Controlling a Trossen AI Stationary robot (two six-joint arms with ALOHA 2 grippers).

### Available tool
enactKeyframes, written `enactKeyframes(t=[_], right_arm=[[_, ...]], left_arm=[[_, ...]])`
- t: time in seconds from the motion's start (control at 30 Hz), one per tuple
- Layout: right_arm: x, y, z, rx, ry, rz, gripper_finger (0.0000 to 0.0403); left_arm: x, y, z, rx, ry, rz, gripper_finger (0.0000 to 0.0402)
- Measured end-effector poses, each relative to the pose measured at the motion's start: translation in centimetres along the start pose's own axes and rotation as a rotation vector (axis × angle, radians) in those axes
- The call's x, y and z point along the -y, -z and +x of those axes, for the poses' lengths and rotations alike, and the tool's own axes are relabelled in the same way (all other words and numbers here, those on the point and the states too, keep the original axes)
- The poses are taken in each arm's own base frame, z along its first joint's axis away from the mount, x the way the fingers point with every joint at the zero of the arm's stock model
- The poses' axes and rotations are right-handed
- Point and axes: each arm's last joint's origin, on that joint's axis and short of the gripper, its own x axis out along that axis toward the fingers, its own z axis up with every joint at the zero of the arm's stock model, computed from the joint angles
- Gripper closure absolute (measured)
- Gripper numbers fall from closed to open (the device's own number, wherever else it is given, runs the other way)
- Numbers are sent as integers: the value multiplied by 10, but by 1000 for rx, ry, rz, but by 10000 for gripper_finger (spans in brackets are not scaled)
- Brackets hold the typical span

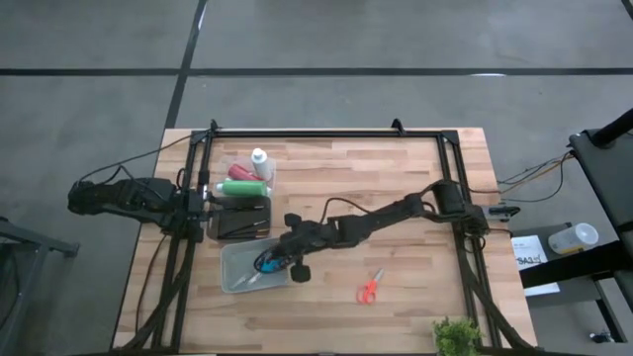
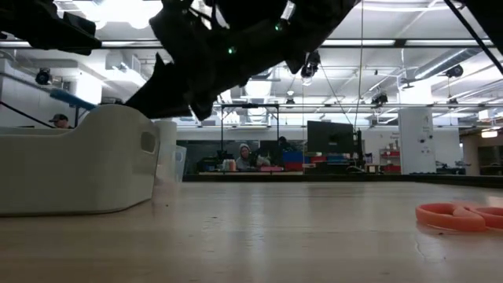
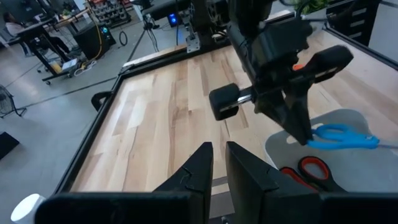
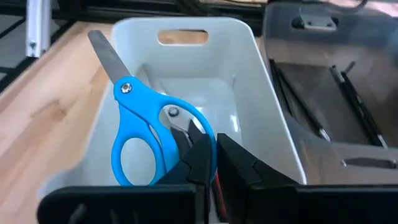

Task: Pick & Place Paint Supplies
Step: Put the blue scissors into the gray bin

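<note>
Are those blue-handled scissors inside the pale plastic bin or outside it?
Outside: the right gripper, shut on the blue-handled scissors, holds them above the pale plastic bin.

Three small paint bottles sit in a tight cluster near the far left part of the counter (image 1: 396,188). The green bottle (image 1: 240,188) lies on its side, pale cap pointing left. The white bottle (image 1: 261,162) is just beyond it, at the green one's right end, apparently upright, though the overhead view leaves that unsure. The red bottle (image 1: 239,171) lies between them on the left, touching both. Thin brushes (image 4: 311,109) lie lengthwise in a dark tray (image 1: 240,220) just in front of the bottles.
</note>
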Motion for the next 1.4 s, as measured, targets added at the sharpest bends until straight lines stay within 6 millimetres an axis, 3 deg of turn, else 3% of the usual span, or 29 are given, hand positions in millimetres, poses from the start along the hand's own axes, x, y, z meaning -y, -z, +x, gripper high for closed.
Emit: enactKeyframes(t=[0.2,0.73,1.4], right_arm=[[2,10,7,-19,11,14,388],[2,10,7,-23,5,19,388],[-9,-7,5,-6,-26,-27,387]], left_arm=[[0,0,0,0,0,0,351],[0,0,0,1,-1,1,351],[0,0,0,2,-1,3,351]])
